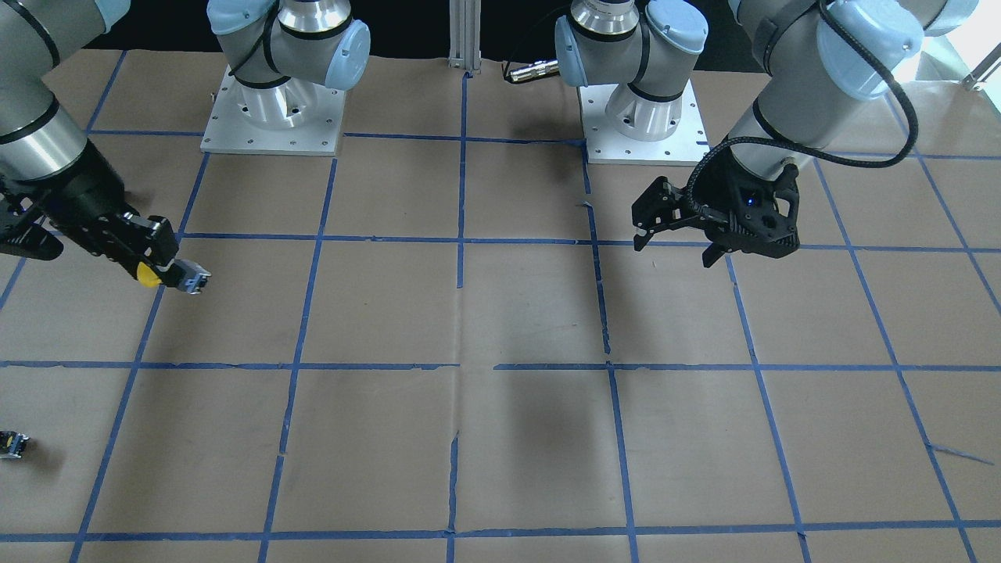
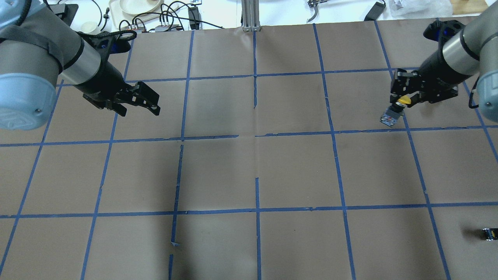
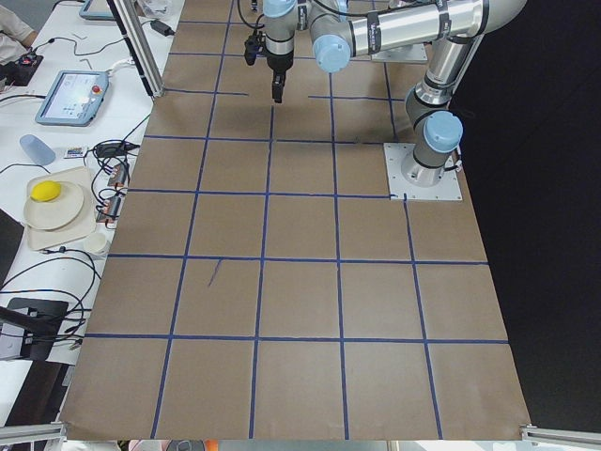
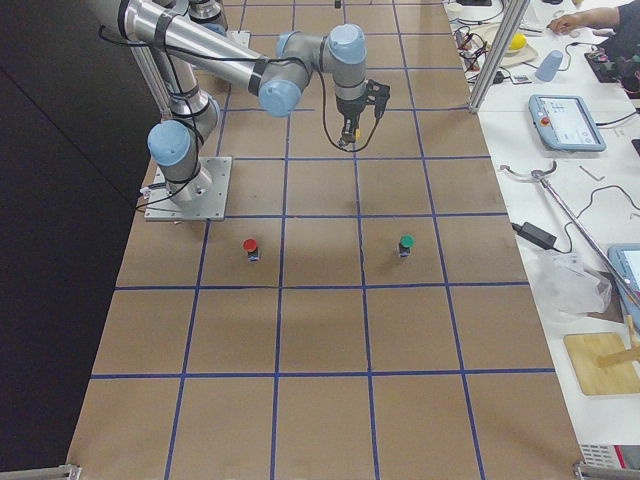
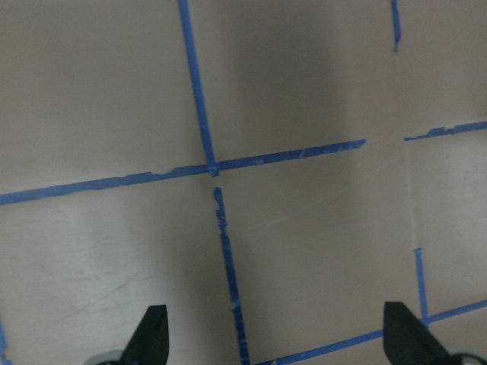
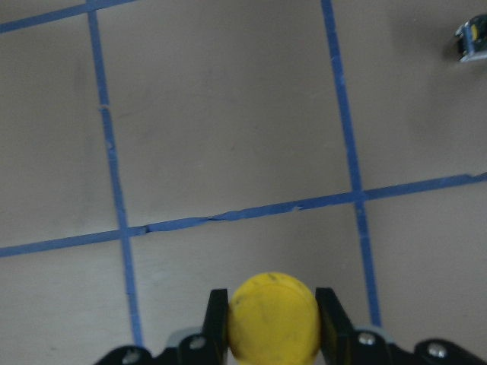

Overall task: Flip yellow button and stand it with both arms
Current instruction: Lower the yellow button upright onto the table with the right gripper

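My right gripper is shut on the yellow button and holds it above the table at the right. In the right wrist view its fingers clamp the round yellow cap from both sides. The button lies tilted, and its grey contact block sticks out past the fingertips toward the table's middle. In the front view the right gripper is at the left. My left gripper is open and empty, hovering over the table's left part. It also shows in the front view and the left wrist view.
A tiny black-grey part with a yellow spot lies near the table's right edge; a green-capped button shows in the right wrist view. The tiny part is the base of a red-capped button, and the green-capped button stands about as far right. Blue tape lines grid the brown paper.
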Robot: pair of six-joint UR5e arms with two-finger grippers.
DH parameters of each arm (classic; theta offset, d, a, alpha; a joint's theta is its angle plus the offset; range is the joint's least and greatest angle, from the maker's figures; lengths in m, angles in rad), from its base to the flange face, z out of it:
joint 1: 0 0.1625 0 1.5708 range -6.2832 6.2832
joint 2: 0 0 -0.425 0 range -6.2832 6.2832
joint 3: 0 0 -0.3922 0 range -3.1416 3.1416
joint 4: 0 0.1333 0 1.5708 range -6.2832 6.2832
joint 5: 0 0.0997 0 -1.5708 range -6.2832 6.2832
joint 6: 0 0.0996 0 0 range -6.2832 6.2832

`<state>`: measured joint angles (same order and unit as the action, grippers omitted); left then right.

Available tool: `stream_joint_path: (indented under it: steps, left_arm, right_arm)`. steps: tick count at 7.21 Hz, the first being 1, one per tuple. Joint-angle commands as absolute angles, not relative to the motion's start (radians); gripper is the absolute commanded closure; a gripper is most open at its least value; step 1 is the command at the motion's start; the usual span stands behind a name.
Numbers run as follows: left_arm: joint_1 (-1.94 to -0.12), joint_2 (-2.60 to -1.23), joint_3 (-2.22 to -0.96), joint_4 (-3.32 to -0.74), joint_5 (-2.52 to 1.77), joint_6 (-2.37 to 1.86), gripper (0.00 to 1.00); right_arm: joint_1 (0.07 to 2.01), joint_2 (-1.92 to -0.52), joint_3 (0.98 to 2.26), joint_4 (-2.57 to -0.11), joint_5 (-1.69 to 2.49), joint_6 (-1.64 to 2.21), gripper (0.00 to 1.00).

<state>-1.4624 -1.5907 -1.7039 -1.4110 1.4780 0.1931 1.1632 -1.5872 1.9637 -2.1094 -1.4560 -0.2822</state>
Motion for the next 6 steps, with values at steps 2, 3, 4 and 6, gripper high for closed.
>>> stream_joint_path:
  steps: [2, 3, 4, 6]
  left_arm:
    - [-1.577, -1.658, -1.479, -1.589, 1.575, 0.034, 0.00]
    - [-1.554, -1.642, -1.492, -1.594, 1.569, 0.040, 0.00]
    - [-1.522, -1.638, -1.505, -1.583, 1.553, 0.031, 0.00]
    - [-1.520, -1.638, -1.508, -1.589, 1.526, -0.010, 0.00]
  right_arm:
    - [0.967, -1.585, 2.159, -2.406, -1.462, -0.638, 0.96]
    - [0.910, -1.585, 2.164, -2.404, -1.453, -0.675, 0.96]
    - [0.888, -1.582, 2.164, -2.407, -1.400, -0.780, 0.96]
    - [0.794, -1.550, 2.177, -2.416, -1.295, -0.961, 0.96]
